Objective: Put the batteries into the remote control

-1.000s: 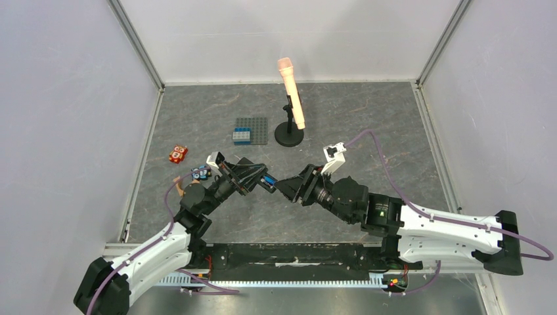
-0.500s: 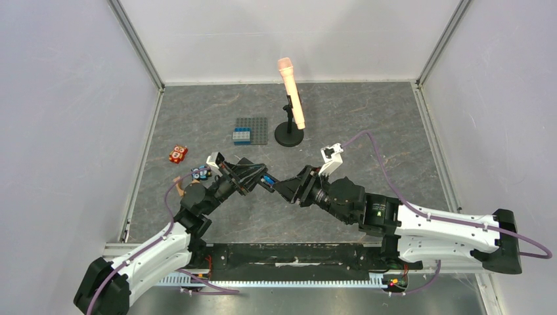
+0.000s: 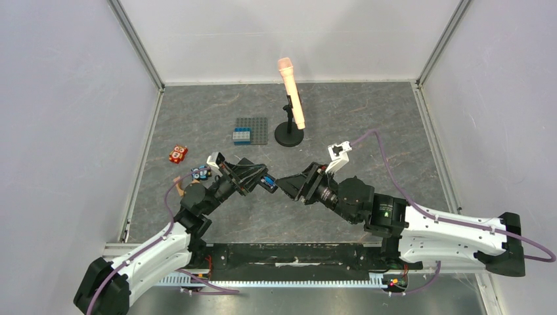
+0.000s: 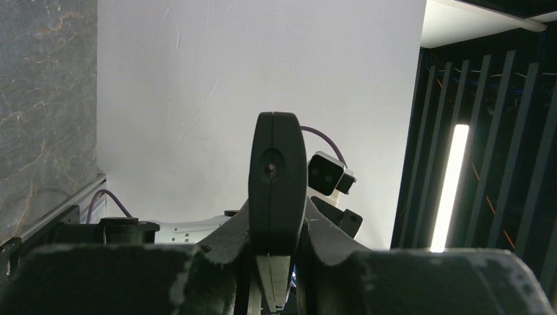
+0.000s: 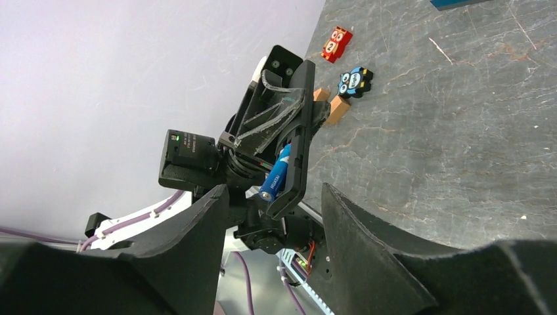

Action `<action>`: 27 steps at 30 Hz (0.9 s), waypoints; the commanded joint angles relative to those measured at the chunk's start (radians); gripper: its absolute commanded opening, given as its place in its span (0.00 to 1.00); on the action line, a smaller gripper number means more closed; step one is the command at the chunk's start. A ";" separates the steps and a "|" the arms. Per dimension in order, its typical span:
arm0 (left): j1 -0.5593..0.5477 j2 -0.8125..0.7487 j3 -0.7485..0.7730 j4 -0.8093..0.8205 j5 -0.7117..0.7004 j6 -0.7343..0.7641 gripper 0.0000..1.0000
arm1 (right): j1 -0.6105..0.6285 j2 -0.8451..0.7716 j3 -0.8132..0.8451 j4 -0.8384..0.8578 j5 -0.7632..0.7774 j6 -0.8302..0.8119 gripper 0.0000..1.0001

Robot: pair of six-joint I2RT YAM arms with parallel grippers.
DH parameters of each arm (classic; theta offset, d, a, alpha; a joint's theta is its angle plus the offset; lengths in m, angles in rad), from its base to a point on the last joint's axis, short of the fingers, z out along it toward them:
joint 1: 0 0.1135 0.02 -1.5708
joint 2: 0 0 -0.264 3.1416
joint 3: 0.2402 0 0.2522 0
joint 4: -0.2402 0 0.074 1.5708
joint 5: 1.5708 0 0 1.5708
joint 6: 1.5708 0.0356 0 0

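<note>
With remote control [image 5: 295, 131] clamped in L gripper [image 3: 249, 174], blue battery [image 5: 274, 174] lying in its bay, R gripper [image 3: 287, 186] open, empty, just beside: avoid off-axis push, i.e. risk of battery pop-out or remote twisting in grip.

Black remote control [image 5: 297, 151] — blue battery [image 5: 274, 176]; peach microphone [image 3: 292, 98]; grey-veined table [image 3: 368, 125].

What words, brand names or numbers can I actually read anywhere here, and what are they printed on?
No text reads clearly anywhere.
Blue battery lying along the remote control: white print along its side, too blurred to read.
Red block and blue block: cartoon faces and small belly markings, too unclear to read.
</note>
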 commanded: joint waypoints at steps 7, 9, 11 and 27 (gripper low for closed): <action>-0.003 -0.008 0.047 0.048 -0.002 -0.012 0.02 | 0.002 0.023 0.021 0.003 0.018 -0.013 0.51; -0.003 -0.008 0.050 0.049 0.000 -0.011 0.02 | 0.002 0.029 0.030 -0.010 0.021 -0.016 0.50; -0.003 -0.011 0.050 0.048 -0.001 -0.012 0.02 | 0.002 0.040 0.040 -0.040 0.030 -0.015 0.49; -0.003 -0.048 0.044 0.015 0.023 0.010 0.02 | -0.002 0.063 0.051 -0.076 0.094 0.021 0.46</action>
